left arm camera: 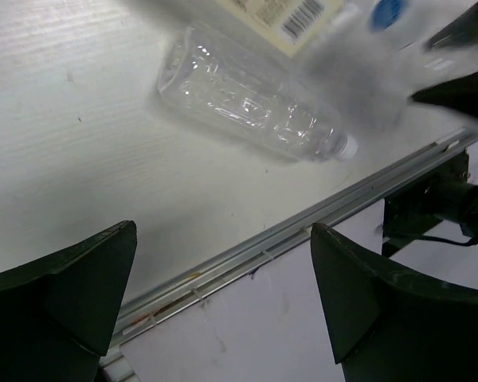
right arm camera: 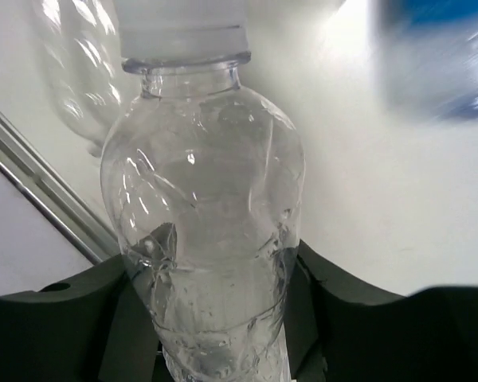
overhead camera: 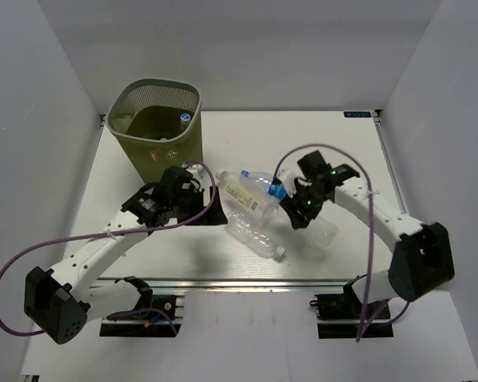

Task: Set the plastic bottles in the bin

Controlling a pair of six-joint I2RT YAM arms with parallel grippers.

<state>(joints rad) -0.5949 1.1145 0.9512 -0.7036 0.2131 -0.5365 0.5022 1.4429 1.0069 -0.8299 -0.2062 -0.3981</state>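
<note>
Since this clear bottle (right arm camera: 211,223) looks empty, thin-walled and crinkled, I judge it featherlight, springy and slick. My right hand (right arm camera: 215,318) is clamped high on its body, cap pointing away from me. Squeezing harder would likely buckle it, so a mid-body hold suits best. My left hand (left arm camera: 223,247) hangs with fingers apart, holding nothing, near another plain bottle (left arm camera: 255,111) lying on the worktop (left arm camera: 64,119). The bin (overhead camera: 155,155) stands well apart, far left.

We are seeing a grey-rimmed olive-green mesh bin (overhead camera: 161,157), a cream-labelled bottle (overhead camera: 241,192), a blue-labelled bottle (overhead camera: 265,183), a clear crinkled white-capped bottle (right arm camera: 207,231) and a white table (overhead camera: 342,151)
</note>
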